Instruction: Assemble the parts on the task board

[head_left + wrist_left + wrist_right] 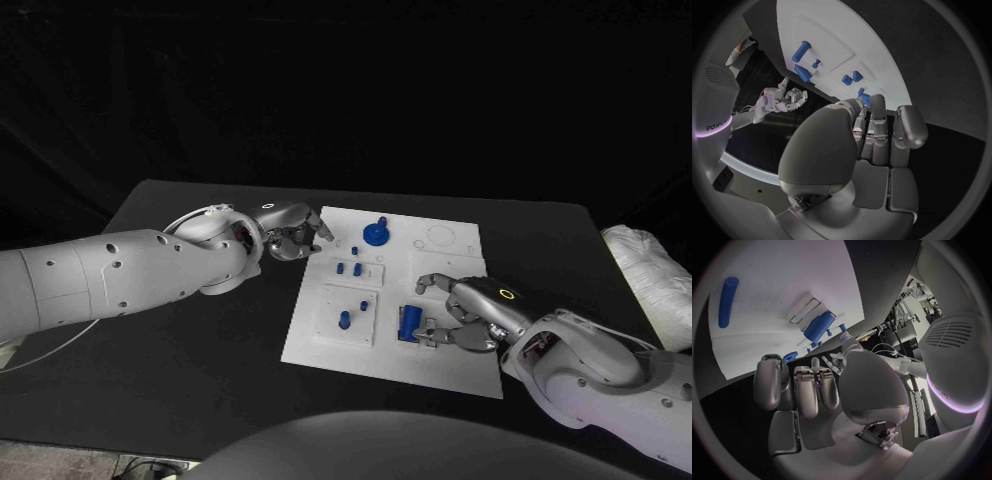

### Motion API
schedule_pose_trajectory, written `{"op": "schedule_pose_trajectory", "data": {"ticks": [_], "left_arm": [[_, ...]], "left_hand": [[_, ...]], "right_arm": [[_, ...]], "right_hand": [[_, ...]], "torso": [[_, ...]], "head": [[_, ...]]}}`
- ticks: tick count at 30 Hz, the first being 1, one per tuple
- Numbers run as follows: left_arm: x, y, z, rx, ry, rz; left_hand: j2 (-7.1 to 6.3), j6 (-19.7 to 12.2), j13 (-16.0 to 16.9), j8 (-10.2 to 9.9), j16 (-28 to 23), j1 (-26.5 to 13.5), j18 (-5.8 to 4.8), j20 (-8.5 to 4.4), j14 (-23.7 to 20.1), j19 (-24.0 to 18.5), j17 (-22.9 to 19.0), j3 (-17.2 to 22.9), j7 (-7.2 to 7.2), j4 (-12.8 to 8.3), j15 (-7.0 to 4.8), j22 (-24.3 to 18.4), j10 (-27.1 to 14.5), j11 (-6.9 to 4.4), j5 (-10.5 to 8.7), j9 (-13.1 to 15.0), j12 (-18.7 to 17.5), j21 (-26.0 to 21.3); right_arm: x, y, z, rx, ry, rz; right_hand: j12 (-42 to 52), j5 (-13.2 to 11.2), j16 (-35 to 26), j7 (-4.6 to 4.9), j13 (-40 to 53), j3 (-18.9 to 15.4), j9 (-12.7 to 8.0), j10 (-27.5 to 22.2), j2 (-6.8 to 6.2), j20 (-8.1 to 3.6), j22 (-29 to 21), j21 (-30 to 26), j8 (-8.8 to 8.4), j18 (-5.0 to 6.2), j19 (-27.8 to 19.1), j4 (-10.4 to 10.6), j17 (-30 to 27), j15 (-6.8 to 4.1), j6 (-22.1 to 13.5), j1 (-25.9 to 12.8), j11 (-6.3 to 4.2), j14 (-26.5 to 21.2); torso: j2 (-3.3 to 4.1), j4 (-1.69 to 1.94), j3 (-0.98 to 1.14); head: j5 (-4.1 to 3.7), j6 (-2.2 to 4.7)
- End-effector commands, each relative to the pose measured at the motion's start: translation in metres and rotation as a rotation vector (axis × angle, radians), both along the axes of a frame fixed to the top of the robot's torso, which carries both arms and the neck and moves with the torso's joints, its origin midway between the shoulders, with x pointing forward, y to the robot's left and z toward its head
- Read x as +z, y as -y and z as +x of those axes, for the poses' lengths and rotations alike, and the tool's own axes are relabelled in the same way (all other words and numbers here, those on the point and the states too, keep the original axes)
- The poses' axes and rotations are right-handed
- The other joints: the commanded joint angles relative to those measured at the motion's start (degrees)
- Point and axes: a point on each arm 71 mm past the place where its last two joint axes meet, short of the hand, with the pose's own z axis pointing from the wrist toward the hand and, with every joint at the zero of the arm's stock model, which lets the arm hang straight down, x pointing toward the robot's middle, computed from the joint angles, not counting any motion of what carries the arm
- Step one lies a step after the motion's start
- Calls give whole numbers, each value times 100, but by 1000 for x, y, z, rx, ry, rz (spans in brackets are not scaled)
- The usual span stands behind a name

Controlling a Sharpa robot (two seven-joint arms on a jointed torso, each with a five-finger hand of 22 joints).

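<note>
Left robot hand (pixel 293 232) curled, holding nothing, at the task board (pixel 447 352) edge – right robot hand (pixel 464 318) likewise

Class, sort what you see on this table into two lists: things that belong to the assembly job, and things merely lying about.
Belongs to the job:
- task board
- blue round part with a stem
- blue cylinder part
- small blue parts
- left hand
- right hand

Just lying about:
- white bundle at the table's edge
- black table

Head camera overhead; wrist cameras close behind hands
</note>
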Motion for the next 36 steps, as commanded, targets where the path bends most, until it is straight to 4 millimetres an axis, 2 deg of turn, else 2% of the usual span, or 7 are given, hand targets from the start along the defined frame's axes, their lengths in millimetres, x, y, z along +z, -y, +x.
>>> {"op": "schedule_pose_trajectory", "data": {"ticks": [1, 4, 11, 16, 25, 30, 36], "left_arm": [[1, 2, -1, -10, 9, -15], [1, 1, -1, -9, 4, -12], [0, 0, -1, -4, -9, -4], [-1, 0, -1, -1, -17, 2], [-2, 0, -1, 1, -26, 8], [-2, 0, -1, 1, -29, 10], [-3, 0, -1, 1, -34, 13]], "left_hand": [[1, 14, 1, 34, 11, 45, 23, 39, 22, 15, 5, 28, 35, 7, 22, 896, 48, -8, 31, 7, 31, 35], [2, 18, 1, 35, 12, 50, 24, 38, 23, 13, 2, 36, 41, 5, 20, 895, 59, -9, 34, 8, 33, 30], [2, 21, 1, 36, 4, 49, 25, 38, 17, 11, -14, 39, 46, 6, 20, 893, 63, -8, 35, 9, 34, 25], [1, 21, 1, 36, 0, 49, 28, 37, 14, 6, -21, 40, 49, 6, 20, 890, 65, -8, 35, 9, 33, 12], [1, 21, 1, 36, 0, 49, 28, 37, 14, 6, -21, 40, 49, 6, 20, 890, 65, -8, 35, 9, 33, 12], [1, 21, 1, 36, 0, 49, 28, 37, 14, 6, -21, 40, 49, 6, 20, 890, 65, -8, 35, 9, 33, 12], [-1, 22, -1, 36, -9, 47, 29, 37, 5, 3, -38, 43, 57, 8, 21, 888, 67, -5, 35, 9, 31, 5]], "right_arm": [[-3, -2, 0, -3, 43, -18], [-7, -4, 0, -6, 36, -17], [-16, -8, -2, -15, 10, -31], [-21, -8, -2, -22, -8, -47], [-26, -10, -1, -24, -41, -74], [-27, -11, 0, -24, -45, -78], [-28, -13, 0, -20, -48, -79]], "right_hand": [[22, 31, 20, 27, 1509, 26, 46, 585, -93, 28, 985, -35, 159, -5, -47, 96, 1509, 73, -214, 41, 65, 597], [22, 56, 20, 47, 1509, 46, 78, 585, -137, 49, 984, -34, 295, -5, -46, 181, 1509, 99, -375, 91, 98, 597], [22, 75, 20, 72, 1509, 48, 70, 585, -222, 80, 950, -136, 471, 19, -104, 337, 1509, 130, -543, 130, 133, 597], [22, 81, 20, 75, 1509, 50, 65, 585, -225, 84, 938, -173, 493, 28, -125, 357, 1509, 133, -558, 134, 137, 597], [22, 237, 20, 81, 1509, 58, 41, 585, -158, 104, 906, -274, 699, 51, -185, 409, 1509, 149, -602, 59, 151, 597], [22, 503, 20, 80, 1509, 83, 0, 585, -103, 111, 903, -292, 850, 55, -195, 377, 1509, 151, -647, 69, 151, 597], [22, 953, 20, 71, 1509, 123, -84, 585, -74, 107, 900, -311, 1038, 58, -202, 301, 1509, 143, -699, 180, 141, 597]], "torso": [[-5, -5, -3], [-3, 11, 5], [-6, -4, 2], [-6, -1, 4], [-8, 5, 5], [-9, -1, 6], [-8, 4, 8]], "head": [[4, 0], [-6, 0], [-7, 0], [-9, 0], [-25, 0], [-22, 0], [-23, 0]]}}
